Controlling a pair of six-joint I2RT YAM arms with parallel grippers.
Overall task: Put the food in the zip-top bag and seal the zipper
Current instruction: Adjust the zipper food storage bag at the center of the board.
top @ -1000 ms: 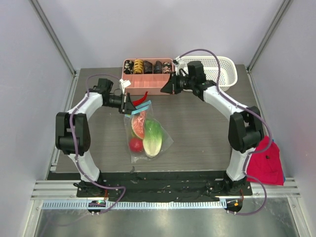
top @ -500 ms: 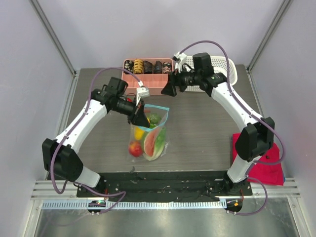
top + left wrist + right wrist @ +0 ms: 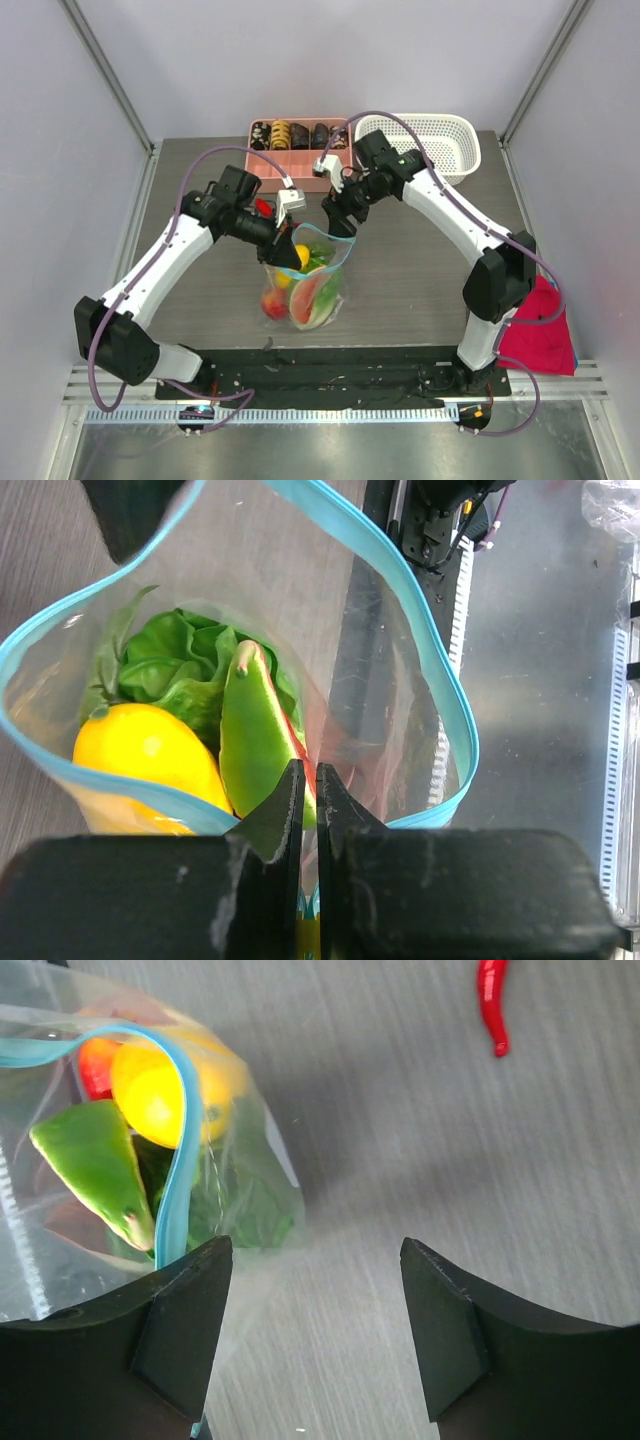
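right gripper down beside zip-top bag, left gripper still pinching zipper

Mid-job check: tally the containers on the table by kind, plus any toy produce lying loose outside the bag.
zip-top bag: 1
pink tray: 1
white basket: 1
red chili, loose: 1
Total: 4

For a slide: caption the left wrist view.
Left gripper pinching the blue zipper of the open zip-top bag, lettuce and yellow piece inside.
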